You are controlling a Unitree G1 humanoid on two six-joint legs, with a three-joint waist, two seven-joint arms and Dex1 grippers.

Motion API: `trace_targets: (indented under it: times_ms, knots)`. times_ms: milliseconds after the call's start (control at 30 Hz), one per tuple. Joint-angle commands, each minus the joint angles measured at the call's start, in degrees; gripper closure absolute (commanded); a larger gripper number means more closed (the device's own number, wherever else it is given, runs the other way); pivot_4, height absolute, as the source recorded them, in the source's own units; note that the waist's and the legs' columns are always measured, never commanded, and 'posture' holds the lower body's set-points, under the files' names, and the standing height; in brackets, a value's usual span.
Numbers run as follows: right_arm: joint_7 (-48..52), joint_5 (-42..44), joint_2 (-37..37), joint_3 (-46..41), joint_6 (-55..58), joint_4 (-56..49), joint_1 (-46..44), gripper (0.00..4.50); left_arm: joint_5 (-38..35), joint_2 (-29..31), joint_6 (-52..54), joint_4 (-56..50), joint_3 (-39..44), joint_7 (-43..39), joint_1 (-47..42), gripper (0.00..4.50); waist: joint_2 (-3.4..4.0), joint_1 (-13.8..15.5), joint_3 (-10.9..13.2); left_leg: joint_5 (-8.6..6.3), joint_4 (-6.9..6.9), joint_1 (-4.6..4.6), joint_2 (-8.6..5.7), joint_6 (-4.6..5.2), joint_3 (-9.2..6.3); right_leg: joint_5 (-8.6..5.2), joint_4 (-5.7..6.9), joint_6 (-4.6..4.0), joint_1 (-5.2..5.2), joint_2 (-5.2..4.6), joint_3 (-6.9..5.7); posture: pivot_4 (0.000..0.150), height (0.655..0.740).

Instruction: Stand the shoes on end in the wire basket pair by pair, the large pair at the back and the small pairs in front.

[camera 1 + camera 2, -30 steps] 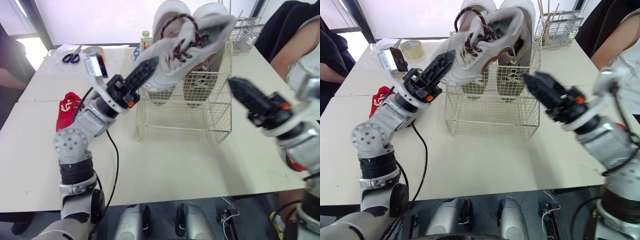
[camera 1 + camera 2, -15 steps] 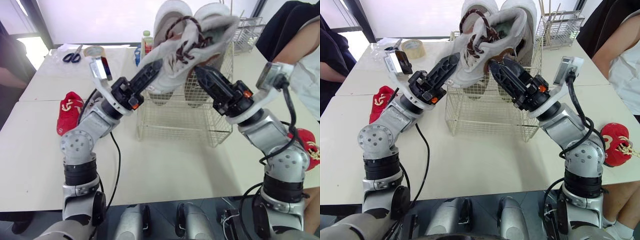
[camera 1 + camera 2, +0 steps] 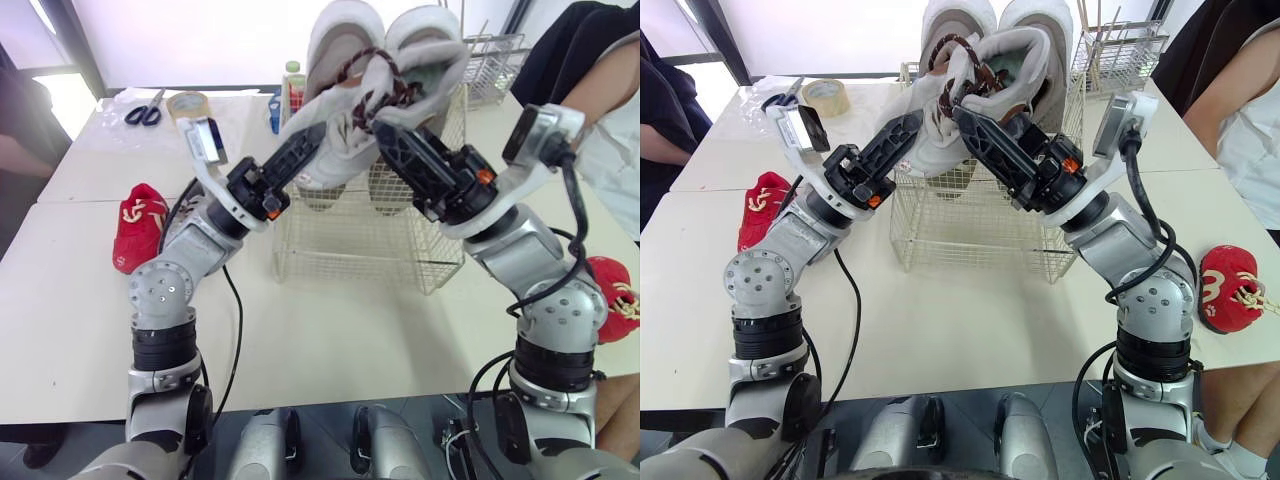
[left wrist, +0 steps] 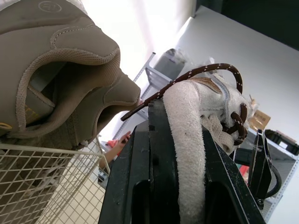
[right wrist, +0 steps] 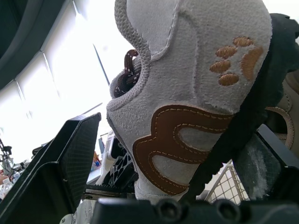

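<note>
Pale tabletops pushed together carried the whole play, and dead centre sat the wire basket, a boxy cream grid. Along its 12 o'clock wall the large pair stood on end, rounded grey heels up. Above the rim hung the grey suede shoe, fuzzy nap, brown stitched patches, an orange paw print, brown speckled cord laces looping free. From 9 o'clock the left gripper had a soft flap of that shoe pinched hard between its fingers. From 3 o'clock the right gripper straddled the heel, fingers spread, one clearly off the suede. A small red shoe lay at the basket's 9 o'clock, another red shoe at 4 o'clock. Tape roll and scissors sat at 11 o'clock, a smaller wire rack at 1 o'clock.
</note>
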Motion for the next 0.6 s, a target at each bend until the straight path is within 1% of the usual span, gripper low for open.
trace_targets:
  times_ms: [33, 100, 133, 167, 233, 267, 367, 433, 467, 500, 533, 600]
  knots:
    - [0.0, 0.1, 0.2, 0.3, -0.5, -2.2, -2.1, 0.78, 0.2, -0.3, -0.9, -1.1, -0.1, 0.2, -0.5, 4.16, 0.00, 0.0, 0.0, 0.00, 0.00, 0.00, 0.00, 0.00, 0.00, 0.00, 0.00, 0.00, 0.00, 0.00, 0.00, 0.150, 0.7400]
    - [-0.2, 0.1, 0.5, 0.3, -0.7, -2.1, -2.0, 1.77, 0.4, -0.3, -0.8, -1.4, -0.3, 0.1, -0.3, 4.16, 0.00, 0.0, 0.0, 0.00, 0.00, 0.00, 0.00, 0.00, 0.00, 0.00, 0.00, 0.00, 0.00, 0.00, 0.00, 0.150, 0.7400]
    - [-0.3, 0.2, 0.7, 0.2, -0.7, -2.1, -2.0, 2.19, 0.4, -0.1, -0.6, -1.6, -0.4, 0.1, -0.1, 4.16, 0.00, 0.0, 0.0, 0.00, 0.00, 0.00, 0.00, 0.00, 0.00, 0.00, 0.00, 0.00, 0.00, 0.00, 0.00, 0.150, 0.7400]
    - [-0.3, 0.2, 0.8, 0.2, -0.7, -2.0, -2.0, 2.79, 0.5, -0.1, -0.5, -1.6, -0.6, 0.1, -0.1, 4.16, 0.00, 0.0, 0.0, 0.00, 0.00, 0.00, 0.00, 0.00, 0.00, 0.00, 0.00, 0.00, 0.00, 0.00, 0.00, 0.150, 0.7400]
    - [-0.3, 0.2, 1.0, 0.1, -0.7, -2.0, -2.1, 3.71, 0.3, 0.5, 0.3, -2.0, -0.8, -0.3, 0.3, 4.16, 0.00, 0.0, 0.0, 0.00, 0.00, 0.00, 0.00, 0.00, 0.00, 0.00, 0.00, 0.00, 0.00, 0.00, 0.00, 0.150, 0.7400]
    - [-0.3, 0.3, 0.9, 0.1, -0.7, -2.0, -2.2, 4.03, 0.3, 0.8, 0.7, -2.0, -0.9, -0.3, 0.4, 4.16, 0.00, -0.1, 0.0, 0.00, 0.00, 0.00, 0.00, 0.00, 0.00, 0.00, 0.00, 0.00, 0.00, 0.00, 0.00, 0.150, 0.7400]
    - [-0.7, 0.2, 0.4, -0.3, -0.4, -1.9, -2.6, 4.06, -0.2, 1.9, 2.3, -2.2, -1.3, 0.6, 0.6, 4.16, 0.00, 0.0, 0.0, 0.00, -0.01, 0.00, 0.00, 0.01, 0.00, 0.00, 0.00, 0.00, 0.00, 0.00, 0.00, 0.150, 0.7400]
    - [-1.3, 0.1, -0.4, -0.7, 0.1, -1.7, -3.0, 4.06, -1.5, 3.1, 4.4, -2.1, -1.5, 1.6, 0.7, 3.14, 0.00, 0.0, 0.0, -0.08, -0.01, 0.00, 0.01, 0.14, 0.00, 0.00, 0.00, 0.00, 0.00, 0.00, 0.00, 0.150, 0.7400]
    - [-1.6, 0.4, -0.9, -1.1, 0.4, -1.6, -3.3, 4.06, -2.7, 4.2, 5.8, -2.5, -1.5, 1.1, 1.0, 2.80, 0.00, -0.1, 0.0, -0.14, -0.01, 0.00, 0.01, 0.23, 0.00, 0.00, 0.00, 0.00, 0.00, 0.00, 0.00, 0.150, 0.7400]
    - [-1.8, 0.8, -1.4, -1.6, 0.7, -1.5, -3.6, 4.06, -3.9, 5.4, 7.0, -2.9, -1.4, 0.6, 1.4, 2.32, 0.01, -0.1, 0.0, -0.15, -0.01, 0.00, 0.01, 0.25, 0.00, 0.00, 0.00, 0.00, -0.01, 0.00, 0.00, 0.150, 0.7400]
    - [-1.9, 0.9, -2.1, -2.0, 1.0, -1.4, -3.8, 4.06, -4.6, 6.5, 7.8, -3.2, -1.1, 0.2, 1.8, 1.74, 0.03, -0.1, 0.0, -0.13, -0.02, 0.00, 0.02, 0.22, 0.00, 0.00, 0.00, 0.00, -0.02, 0.00, 0.00, 0.150, 0.7400]
    - [-1.6, 0.1, -4.6, -2.9, 1.7, -1.0, -4.3, 4.06, -5.1, 9.3, 8.8, -3.2, 0.0, -0.7, 2.2, 0.75, 0.03, -0.1, 0.0, -0.10, -0.03, -0.01, 0.02, 0.17, 0.00, 0.00, 0.00, 0.00, -0.04, 0.00, 0.00, 0.150, 0.7400]
